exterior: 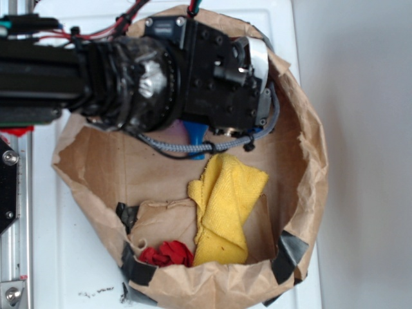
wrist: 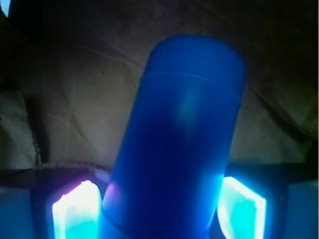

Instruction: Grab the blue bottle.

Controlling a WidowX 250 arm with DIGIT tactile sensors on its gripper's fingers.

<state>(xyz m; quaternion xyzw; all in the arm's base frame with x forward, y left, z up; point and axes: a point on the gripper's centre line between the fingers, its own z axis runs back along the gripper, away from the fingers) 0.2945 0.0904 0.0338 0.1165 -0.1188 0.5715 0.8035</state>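
We're at the grasp step: gripper [wrist: 159, 209] straddles the blue bottle [wrist: 179, 139] low in the paper bag [exterior: 302, 167], w/ pads [wrist: 75, 211] right at both sides, seemingly pinching it, so next we'd judge a straight lift.

Counted: one blue bottle [wrist: 174, 144], one yellow cloth [exterior: 224, 207], one red item [exterior: 167, 253], one paper bag [exterior: 96, 167].
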